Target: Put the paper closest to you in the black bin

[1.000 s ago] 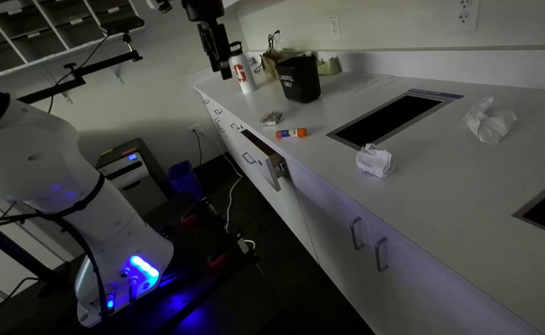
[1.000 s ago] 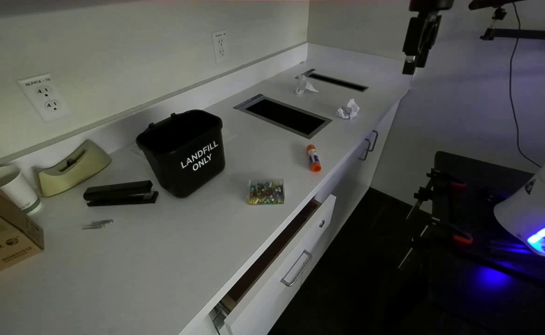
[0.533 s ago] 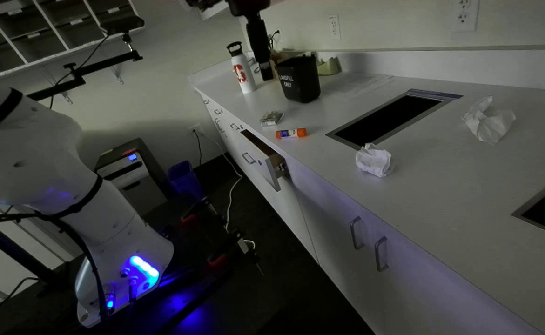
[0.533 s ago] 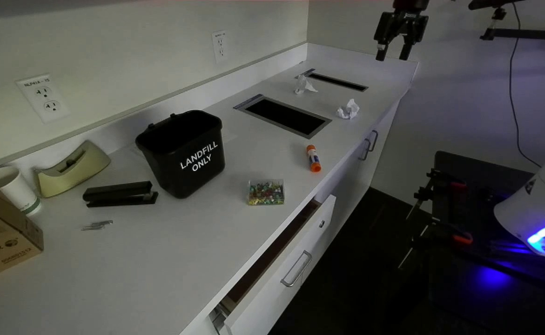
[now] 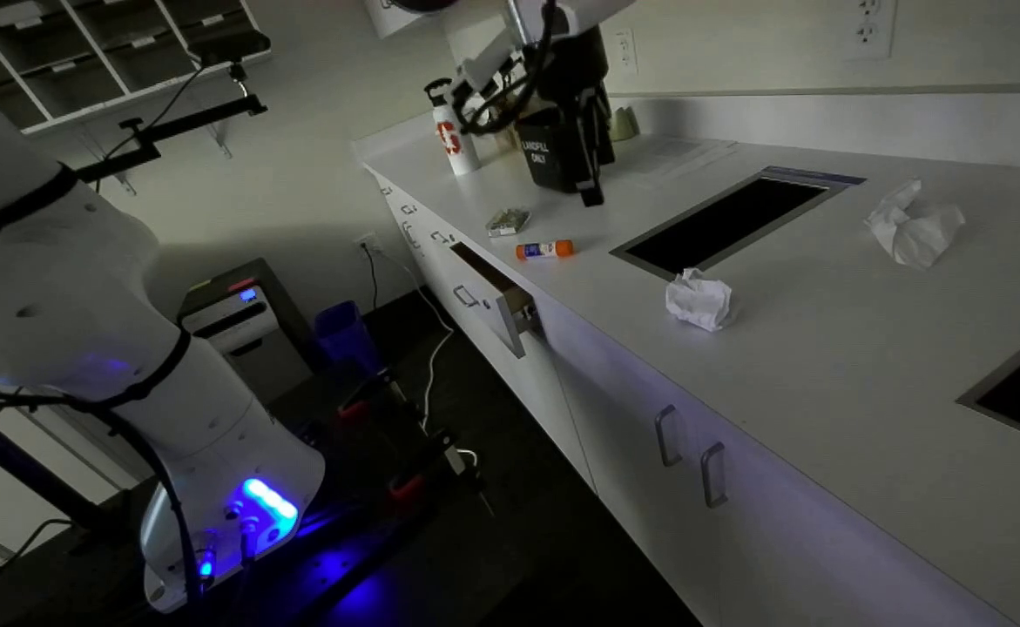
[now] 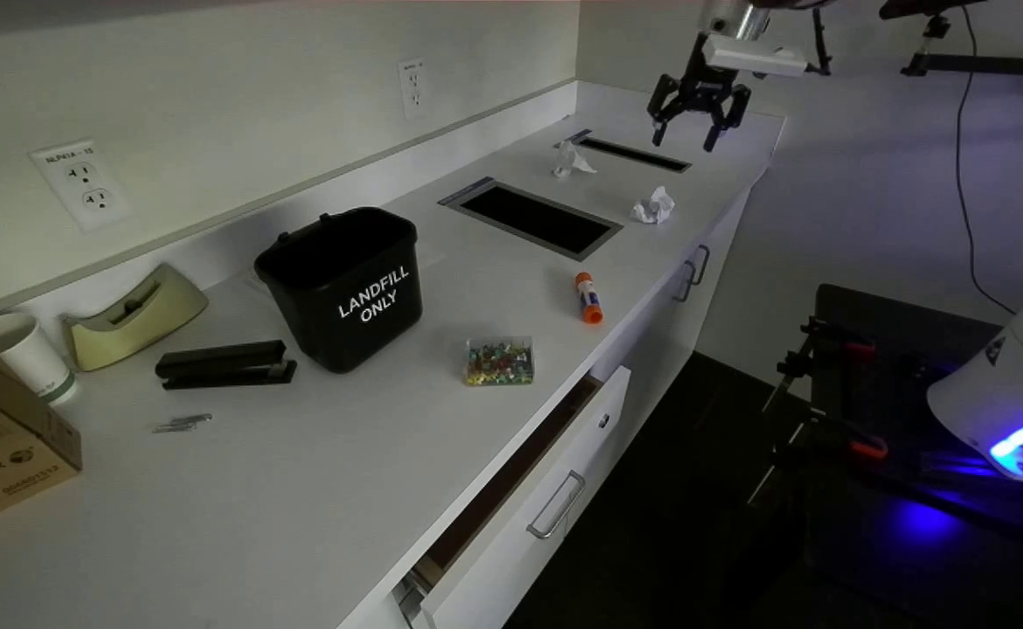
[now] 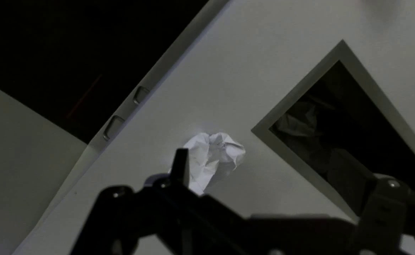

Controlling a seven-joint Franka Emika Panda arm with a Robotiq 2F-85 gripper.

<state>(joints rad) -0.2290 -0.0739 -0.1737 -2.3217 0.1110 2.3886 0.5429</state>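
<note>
You read "LANDFILL ONLY" on the bin [image 6: 341,301] in both exterior views, "xerox" above a blurred number on the box [image 6: 17,450], a red S on the bottle [image 5: 455,144]; outlet labels [image 6: 70,156] unclear.

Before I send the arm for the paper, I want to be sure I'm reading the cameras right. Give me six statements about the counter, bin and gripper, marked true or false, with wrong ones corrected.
1. The black bin stands upright on the counter. True.
2. The gripper is open. True.
3. The gripper is touching the black bin. False: in an exterior view a clear gap parts them.
4. A crumpled paper lies nearer the counter's front edge than a second paper ball. True.
5. The crumpled paper is inside the black bin. False: it lies on the counter.
6. Everything below the counter is fully closed. False: a drawer stands partly open.
</note>
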